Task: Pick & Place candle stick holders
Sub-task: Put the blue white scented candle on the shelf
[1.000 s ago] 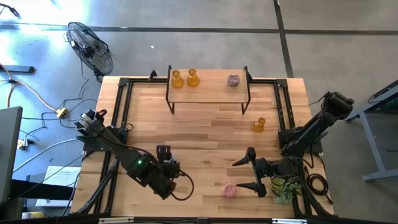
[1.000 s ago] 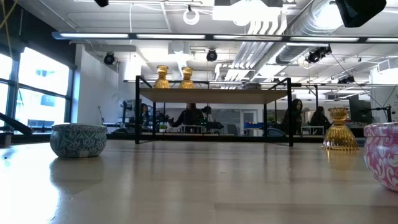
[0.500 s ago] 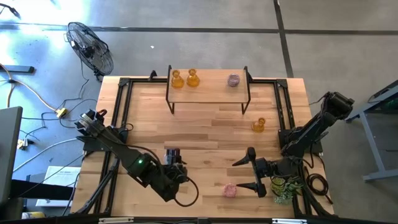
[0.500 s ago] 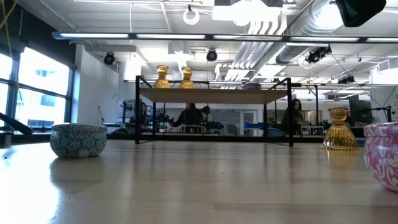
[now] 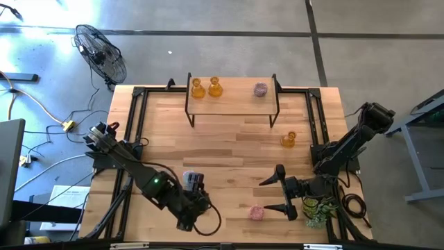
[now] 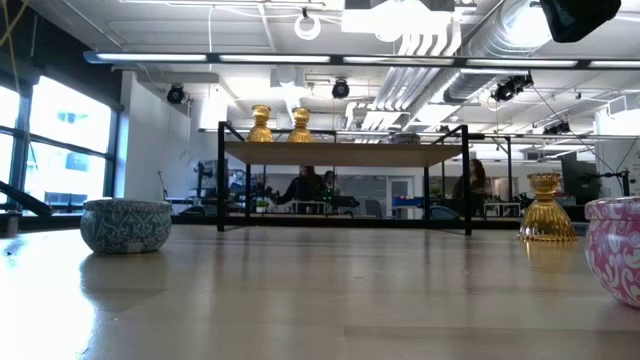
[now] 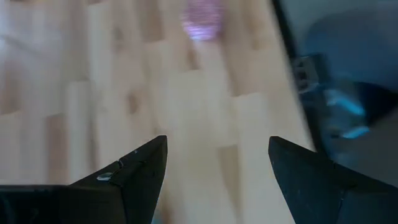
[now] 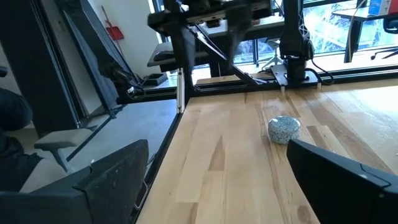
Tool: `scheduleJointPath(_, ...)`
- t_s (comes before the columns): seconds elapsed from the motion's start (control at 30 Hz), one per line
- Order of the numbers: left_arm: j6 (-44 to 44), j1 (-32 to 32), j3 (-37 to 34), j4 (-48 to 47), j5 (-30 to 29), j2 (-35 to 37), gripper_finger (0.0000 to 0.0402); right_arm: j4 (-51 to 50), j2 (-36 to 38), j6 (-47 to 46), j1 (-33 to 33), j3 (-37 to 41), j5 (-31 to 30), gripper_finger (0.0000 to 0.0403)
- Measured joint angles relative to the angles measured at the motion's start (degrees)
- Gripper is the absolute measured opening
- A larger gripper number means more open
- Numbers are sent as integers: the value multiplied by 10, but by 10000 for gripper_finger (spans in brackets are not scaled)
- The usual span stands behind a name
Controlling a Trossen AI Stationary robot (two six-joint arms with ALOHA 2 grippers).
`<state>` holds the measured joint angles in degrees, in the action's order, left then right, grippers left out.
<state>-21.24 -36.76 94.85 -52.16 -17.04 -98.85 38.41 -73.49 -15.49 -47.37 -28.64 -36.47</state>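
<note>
Nearest the table's front edge, the left gripper (image 5: 189, 223) hangs high with its two fingers (image 7: 134, 174) spread apart and nothing between them; its wrist view shows bare wood in the gap and, well ahead, a blurred pink candle stick holder (image 7: 203, 15). The pale blue candle stick holder (image 5: 192, 179) sits well below that arm's wrist, outside the gap, so it is neither held nor lined up. The right gripper (image 5: 279, 194) waits well above the height of the pink holder, jaws wide and empty. Farther from both grippers, one amber candle stick holder (image 5: 288, 139) stands alone on the table, and farthest off the raised shelf (image 5: 232, 97) carries two amber candle stick holders (image 5: 206, 87) and a second pink candle stick holder (image 5: 260, 89). The judged risk: the left arm is high above the blue holder, but a low swing of the forearm could knock or roll it; a reach toward the pink holder would also bring the two grippers together. The low and right wrist views show the blue holder's patterned bowl shape, and the low view alone the shelf's height; only the high view shows both arms.
</note>
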Motion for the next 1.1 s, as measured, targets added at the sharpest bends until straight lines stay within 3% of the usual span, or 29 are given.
scheduleJointPath(0.1, 0, 0, 0, 17, 34, 0, 276, 0, 0, 0, 0, 0, 0, 378)
scheduleJointPath(0.33, 0, 0, 0, 60, 49, 0, 276, 0, 0, 1, 0, 0, 0, 378)
scheduleJointPath(1.1, -14, 0, 0, 76, -5, 0, 276, -5, 0, -1, 0, 0, 1, 378)
